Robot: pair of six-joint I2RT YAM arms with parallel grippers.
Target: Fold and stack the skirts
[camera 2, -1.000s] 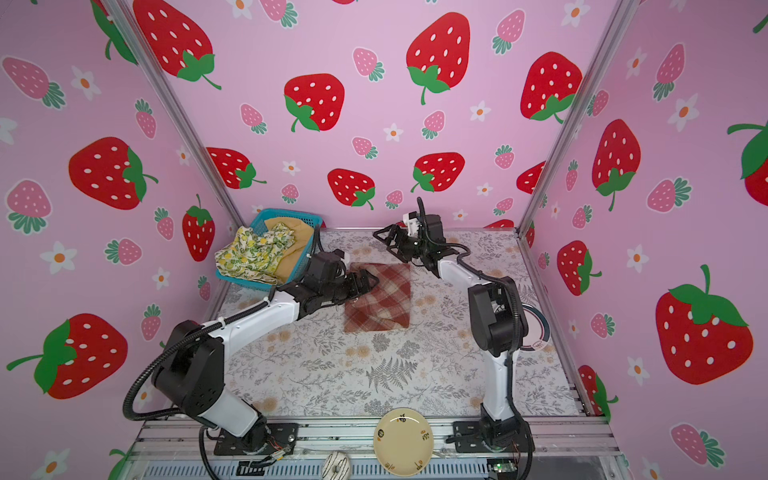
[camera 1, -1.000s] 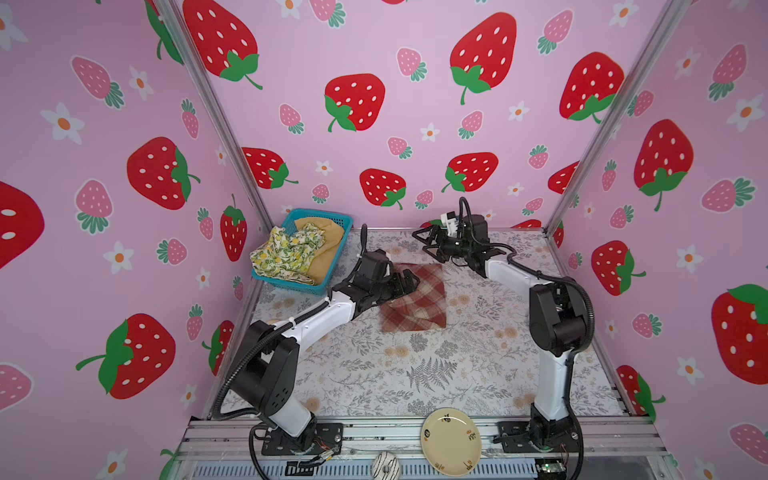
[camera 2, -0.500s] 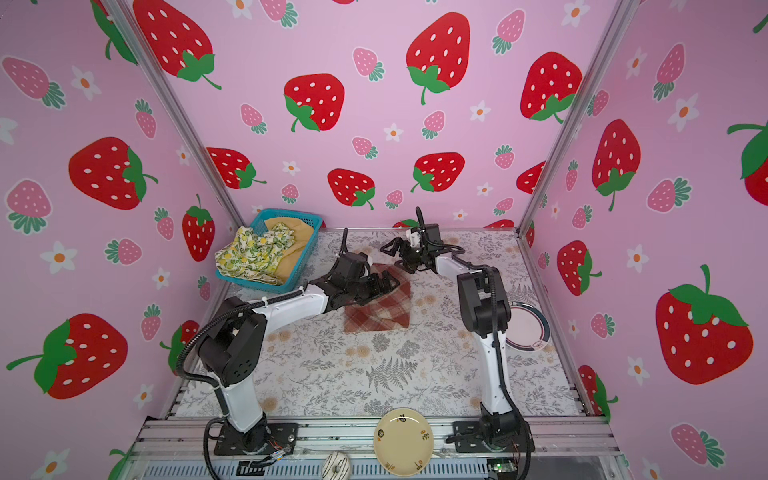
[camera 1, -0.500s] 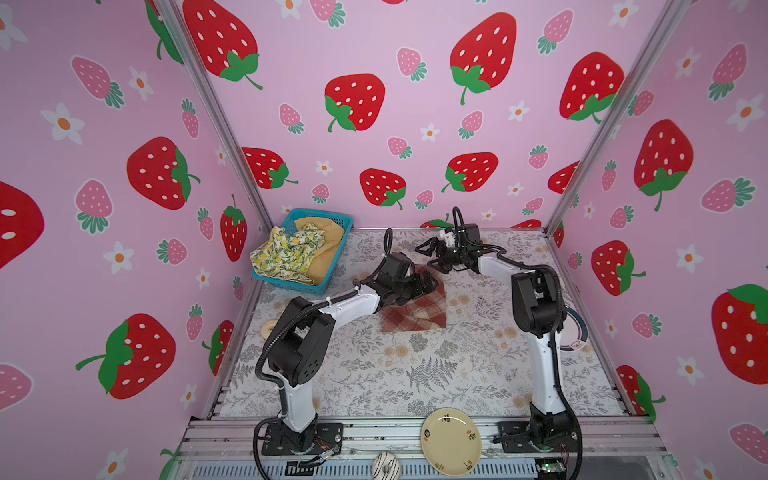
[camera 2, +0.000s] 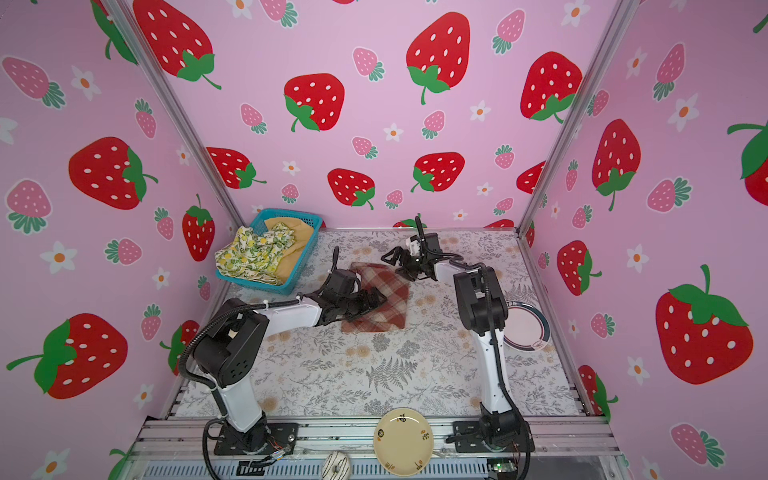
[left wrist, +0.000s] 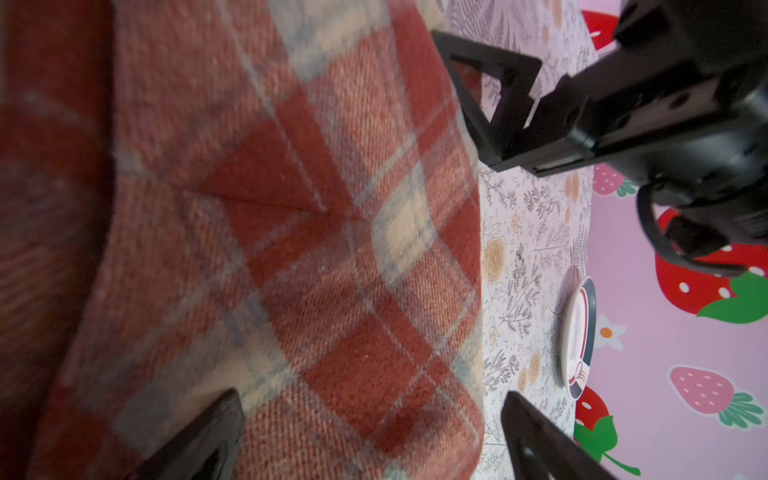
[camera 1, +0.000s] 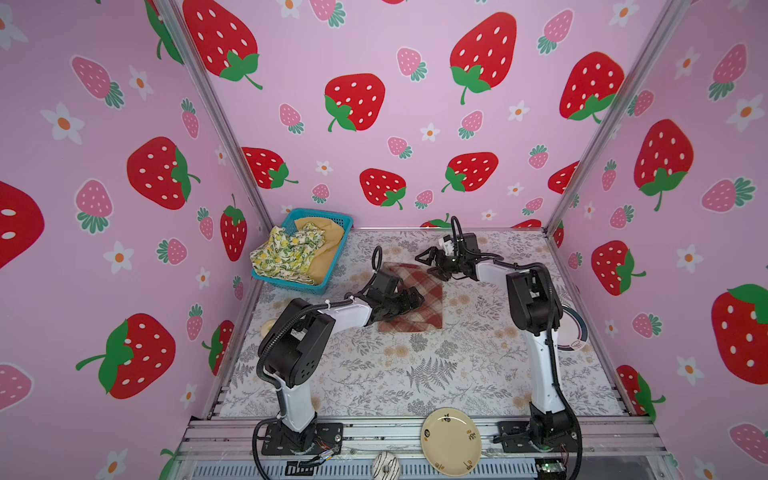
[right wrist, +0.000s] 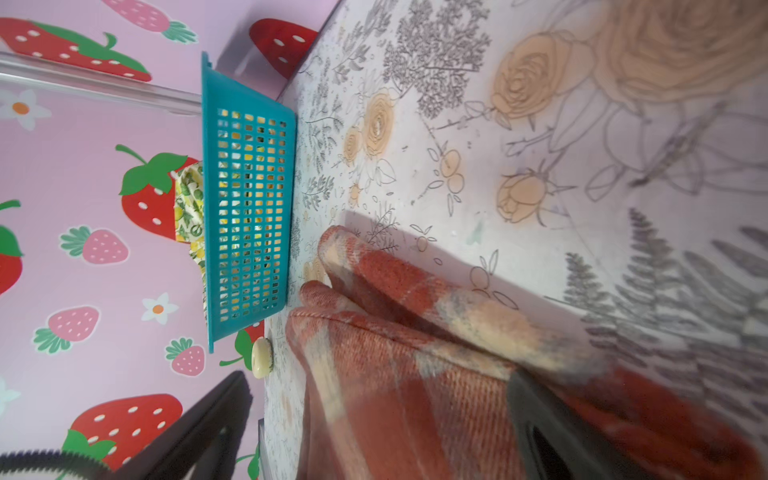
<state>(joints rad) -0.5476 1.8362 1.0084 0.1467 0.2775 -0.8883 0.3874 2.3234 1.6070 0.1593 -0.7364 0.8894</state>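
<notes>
The surface (camera 1: 415,374) carries a blue basket (camera 1: 332,276) in its far left corner. The lemon skirt (camera 1: 286,249) spills over the basket's rim, partly covering the mustard skirt (camera 1: 330,245). The plaid skirt (camera 1: 430,318) lies folded toward the middle of the far edge. My left end effector (camera 1: 415,299) hovers open over its left side, and my right end effector (camera 1: 426,264) is open at its far corner. If either closes on the top layer only, I judge the fold would drag open. Being this near, the two could also bump.
</notes>
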